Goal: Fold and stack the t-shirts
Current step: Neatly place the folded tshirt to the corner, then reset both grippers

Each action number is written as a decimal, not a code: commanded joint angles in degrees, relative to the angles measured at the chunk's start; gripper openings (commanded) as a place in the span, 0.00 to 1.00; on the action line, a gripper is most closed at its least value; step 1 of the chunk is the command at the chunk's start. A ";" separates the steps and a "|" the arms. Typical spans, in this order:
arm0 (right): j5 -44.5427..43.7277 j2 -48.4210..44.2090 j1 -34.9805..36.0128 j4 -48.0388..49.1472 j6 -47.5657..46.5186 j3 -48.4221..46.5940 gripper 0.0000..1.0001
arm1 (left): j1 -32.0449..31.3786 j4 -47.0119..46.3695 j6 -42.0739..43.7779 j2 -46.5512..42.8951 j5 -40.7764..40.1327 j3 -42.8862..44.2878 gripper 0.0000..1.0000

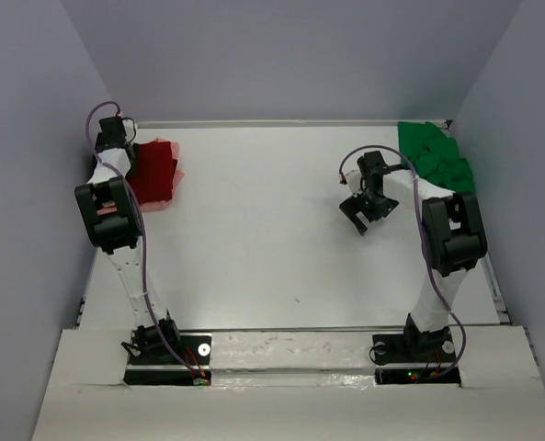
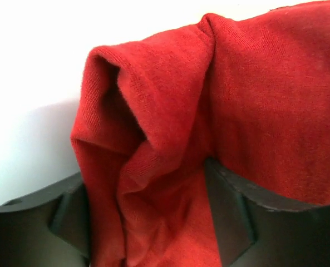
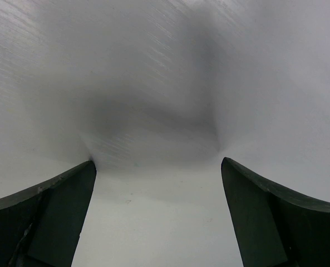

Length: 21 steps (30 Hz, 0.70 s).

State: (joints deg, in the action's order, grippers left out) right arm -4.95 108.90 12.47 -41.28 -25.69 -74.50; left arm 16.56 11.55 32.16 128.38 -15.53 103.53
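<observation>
Premises present as a laboratory robot test cell. A plain white table is enclosed on three sides by blank grey walls. The left arm and right arm are fixed to black base plates at its near edge. Purple cables run exposed.

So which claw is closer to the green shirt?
Right. The right claw hangs over bare table near the green shirt; the left claw is across the table, at the dark red shirt.
</observation>
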 commanded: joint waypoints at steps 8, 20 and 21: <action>-0.76 -0.71 0.19 -0.03 -1.11 0.50 1.00 | -1.17 -2.33 5.98 -15.69 -11.53 3.16 0.83; -0.05 -3.35 0.19 0.58 -1.29 0.93 1.00 | -0.65 18.78 -6.29 -22.55 12.58 10.05 0.81; -0.49 -3.08 0.19 0.58 -1.20 0.93 1.00 | -0.65 18.16 -7.19 -22.82 14.98 7.85 0.79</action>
State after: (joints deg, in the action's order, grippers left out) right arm -4.60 108.01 12.47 -41.32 -26.74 -74.04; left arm 15.51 22.59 32.16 106.67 -14.35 117.45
